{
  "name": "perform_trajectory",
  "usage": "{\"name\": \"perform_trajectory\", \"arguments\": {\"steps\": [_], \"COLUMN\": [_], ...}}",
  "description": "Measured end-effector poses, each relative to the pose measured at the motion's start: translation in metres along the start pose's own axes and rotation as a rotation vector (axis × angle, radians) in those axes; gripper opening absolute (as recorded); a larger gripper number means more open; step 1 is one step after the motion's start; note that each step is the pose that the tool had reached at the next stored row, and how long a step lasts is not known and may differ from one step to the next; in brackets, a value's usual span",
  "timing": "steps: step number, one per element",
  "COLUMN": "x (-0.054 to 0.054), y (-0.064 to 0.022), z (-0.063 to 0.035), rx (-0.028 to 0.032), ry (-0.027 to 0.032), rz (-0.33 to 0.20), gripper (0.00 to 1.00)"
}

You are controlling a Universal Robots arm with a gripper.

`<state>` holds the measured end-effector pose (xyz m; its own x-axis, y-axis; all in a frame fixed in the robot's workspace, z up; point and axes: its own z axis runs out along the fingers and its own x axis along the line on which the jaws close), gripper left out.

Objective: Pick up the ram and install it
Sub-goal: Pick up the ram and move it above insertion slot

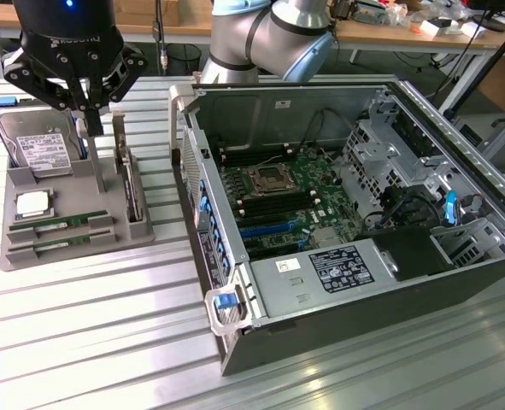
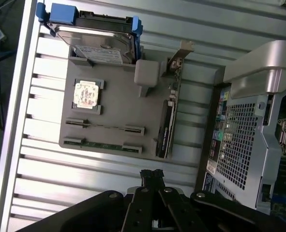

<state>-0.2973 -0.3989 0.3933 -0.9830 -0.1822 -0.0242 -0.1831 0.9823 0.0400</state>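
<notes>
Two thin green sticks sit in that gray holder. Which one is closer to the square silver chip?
The ram stick in the slot beside the square chip; the other stick sits one slot farther, along the holder's outer edge.

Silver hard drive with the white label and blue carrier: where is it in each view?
Exterior view: silver hard drive leans at the grey holder tray's back, at the exterior view's left.
Wrist view: hard drive stands at one end of that tray.
Shared landmark: square silver processor chip beside it.
</notes>
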Motion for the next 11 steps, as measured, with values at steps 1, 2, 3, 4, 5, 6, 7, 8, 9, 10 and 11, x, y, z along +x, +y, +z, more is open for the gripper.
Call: {"name": "perform_trajectory", "arguments": {"steps": [1, 2, 3, 4, 5, 6, 7, 8, 9, 10, 11], "x": [0.0000, 0.0000, 0.0000, 0.0000, 0.0000, 0.0000, 0.0000, 0.0000, 0.0000, 0.0000, 0.0000], "y": [0.0000, 0.0000, 0.0000, 0.0000, 0.0000, 0.0000, 0.0000, 0.0000, 0.0000, 0.0000, 0.0000], "z": [0.0000, 0.0000, 0.0000, 0.0000, 0.0000, 0.0001, 0.0000, 0.0001, 0.0001, 0.0001, 0.0001], "rx": [0.0002, 0.0006, 0.0011, 0.0013, 0.0016, 0.0019, 0.0025, 0.0032, 0.0039, 0.0044, 0.0047], "ry": [0.0003, 0.0007, 0.0013, 0.0015, 0.0018, 0.0022, 0.0027, 0.0032, 0.0037, 0.0042, 0.0045], "rz": [-0.006, -0.013, -0.023, -0.028, -0.034, -0.041, -0.049, -0.058, -0.066, -0.074, -0.080], "gripper": [0.11, 0.11, 0.11, 0.11, 0.11, 0.11, 0.11, 0.11, 0.11, 0.11, 0.11]}}
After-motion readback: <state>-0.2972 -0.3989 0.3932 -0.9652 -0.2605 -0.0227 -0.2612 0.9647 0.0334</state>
